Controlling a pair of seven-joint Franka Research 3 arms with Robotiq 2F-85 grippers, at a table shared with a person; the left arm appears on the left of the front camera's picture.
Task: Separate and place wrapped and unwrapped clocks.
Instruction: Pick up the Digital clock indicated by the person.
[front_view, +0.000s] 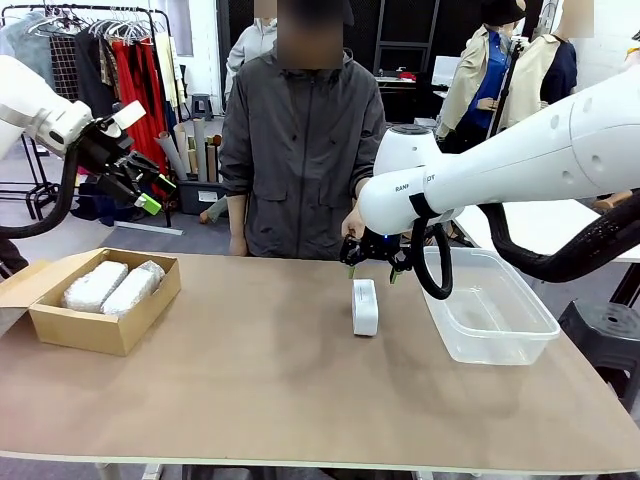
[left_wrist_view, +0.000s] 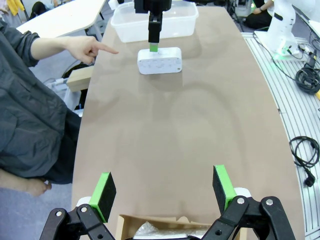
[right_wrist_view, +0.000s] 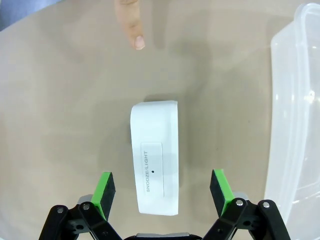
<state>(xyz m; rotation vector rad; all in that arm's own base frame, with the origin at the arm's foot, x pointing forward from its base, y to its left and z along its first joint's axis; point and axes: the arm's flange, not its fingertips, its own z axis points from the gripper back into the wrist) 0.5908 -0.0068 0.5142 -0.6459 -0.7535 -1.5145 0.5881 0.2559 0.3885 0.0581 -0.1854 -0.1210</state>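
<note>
White and smooth, the unwrapped clock (right_wrist_view: 155, 155) was seen lying on the brown table (front_view: 250, 390), a rounded block with a bar printed "SNOOZE/LIGHT" on its upper face. It was placed near the middle of the table, just beside the clear plastic bin (front_view: 490, 310) but apart from its rim. The right gripper (right_wrist_view: 162, 192) was held above the clock with its green pads spread wide on both sides, touching nothing. A pointing finger of the person's hand (left_wrist_view: 85, 48) was seen near the clock. The two wrapped clocks (front_view: 110, 287) were laid side by side in the cardboard box (front_view: 100, 325) at the left edge. The left gripper (left_wrist_view: 165, 192) was raised over the box, opened wide and empty. Much bare table was left between box and clock
</note>
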